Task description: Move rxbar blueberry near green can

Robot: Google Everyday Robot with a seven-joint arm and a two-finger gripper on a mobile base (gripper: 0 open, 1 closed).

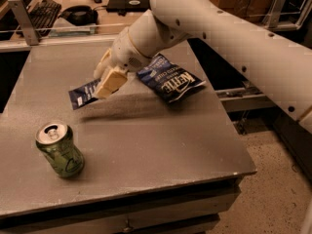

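Grey counter [161,150]; keyboard [45,9] far behind green can [59,149]. Hand [106,87] grips rxbar blueberry [82,94] up-right of can; Kettle chip bag [170,79] farther right.

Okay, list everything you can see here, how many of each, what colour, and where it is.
table: one, grey, fills most of the view
green can: one, green with a silver top, upright at the table's near left
rxbar blueberry: one, dark blue, held just above the table's left middle
chip bag: one, blue, crinkled, lying on the table's far right
keyboard: one, black, on the desk behind, top left
headphones: apparently one pair, black, beside the keyboard
arm: one, white, reaching in from the right
gripper: one, cream, over the table's left middle, fingers closed on the bar's right end
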